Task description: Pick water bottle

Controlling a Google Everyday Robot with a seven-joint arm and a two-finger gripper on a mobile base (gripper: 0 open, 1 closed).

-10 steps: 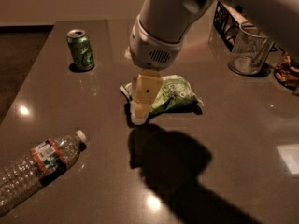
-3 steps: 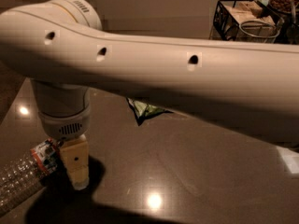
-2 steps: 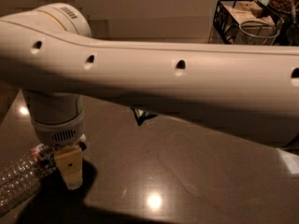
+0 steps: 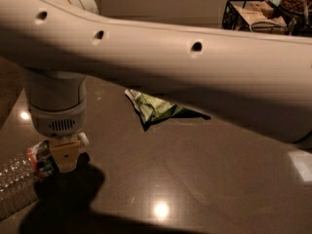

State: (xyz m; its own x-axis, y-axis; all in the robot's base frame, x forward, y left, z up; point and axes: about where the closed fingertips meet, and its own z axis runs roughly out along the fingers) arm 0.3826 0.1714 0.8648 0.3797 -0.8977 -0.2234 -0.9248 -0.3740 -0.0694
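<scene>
While the white arm (image 4: 195,67) spans the whole view from right to left, its wrist points straight down at the lower left and sets the gripper (image 4: 65,155) low over the table (image 4: 209,179). The gripper sits right at the neck of the water bottle (image 4: 17,177), between the white cap (image 4: 84,139) and the red-and-teal label (image 4: 39,159). How wide it stands, or whether it has hold of the bottle, cannot be told. The bottle lies on its side, base toward the left edge. A crumpled green bag (image 4: 155,108) lies near mid-table; a black wire basket (image 4: 243,13) stands at the far right.
</scene>
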